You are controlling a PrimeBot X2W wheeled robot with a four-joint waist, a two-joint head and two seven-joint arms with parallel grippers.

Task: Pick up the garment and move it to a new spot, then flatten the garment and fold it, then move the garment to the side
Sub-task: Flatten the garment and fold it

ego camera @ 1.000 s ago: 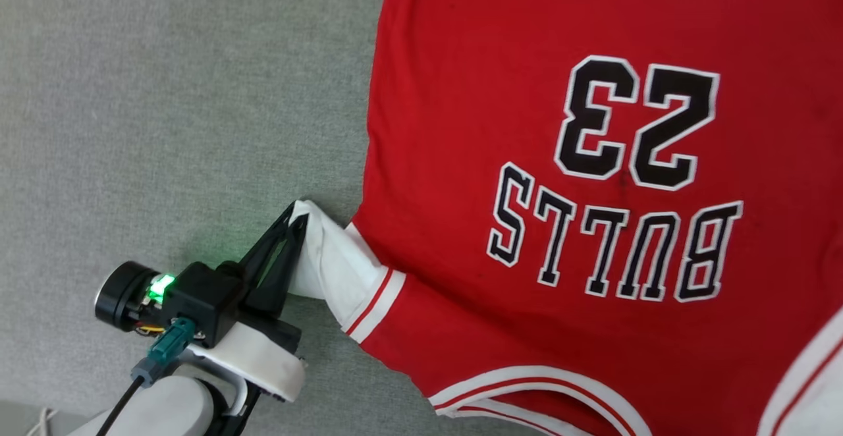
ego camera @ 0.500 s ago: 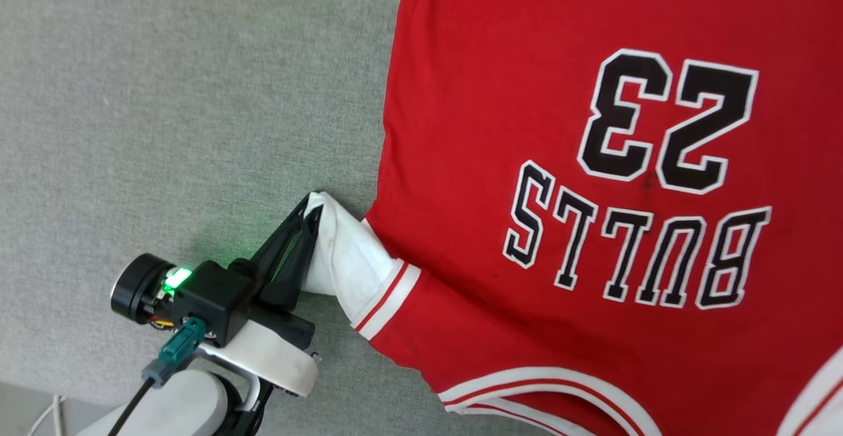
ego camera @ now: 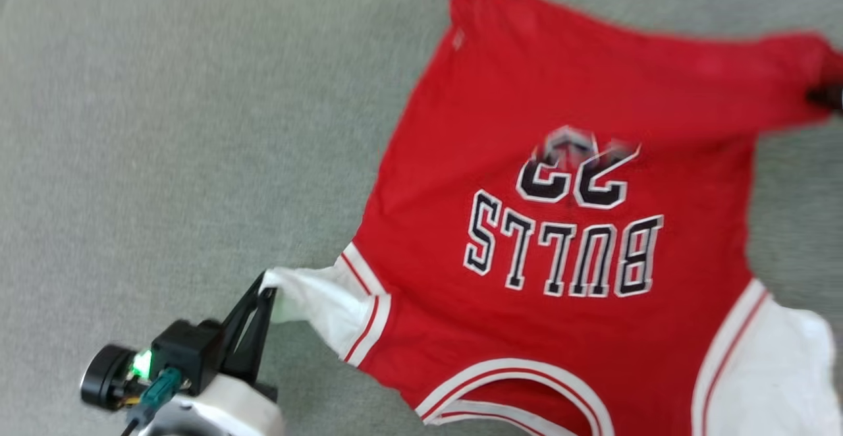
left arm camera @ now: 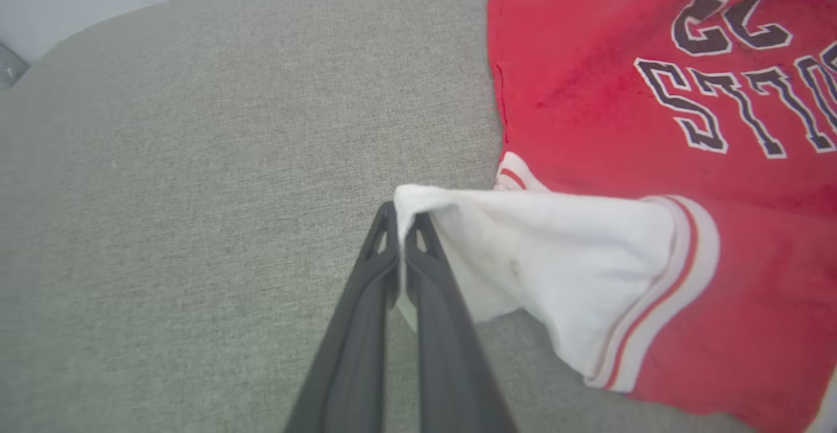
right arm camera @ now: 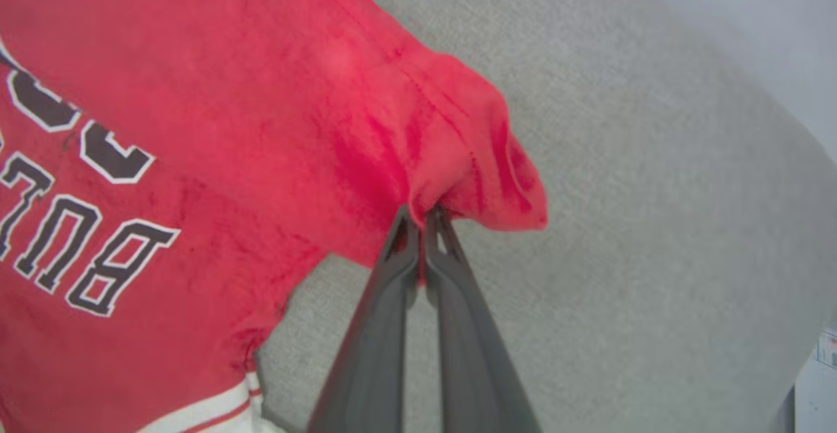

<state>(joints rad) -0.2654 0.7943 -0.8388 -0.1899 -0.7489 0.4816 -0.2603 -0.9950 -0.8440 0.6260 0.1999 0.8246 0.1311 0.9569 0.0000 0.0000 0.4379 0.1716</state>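
a grey fabric surface point(ego camera: 164, 126) carries the red garment point(ego camera: 527, 93), spread out, lettering facing up.

**op_A:** Head view is pretty smeary for me. Can anyone read the number point(ego camera: 571, 174) on the garment point(ego camera: 560, 93)?

**op_B:** Nope. The top half is blurred and bunched, so I can't tell the digits. There's a dark smudge point(ego camera: 831, 97) at the right edge, cut off, no idea what it is.

**op_A:** On my right wrist view the right gripper point(right arm camera: 425, 214) has its tips buried in a red fold.

**op_B:** The collar trim point(ego camera: 520, 373) and the white sleeve point(ego camera: 777, 370) run off the bottom. The left wrist view chops the lettering point(left arm camera: 739, 106) at the right edge.
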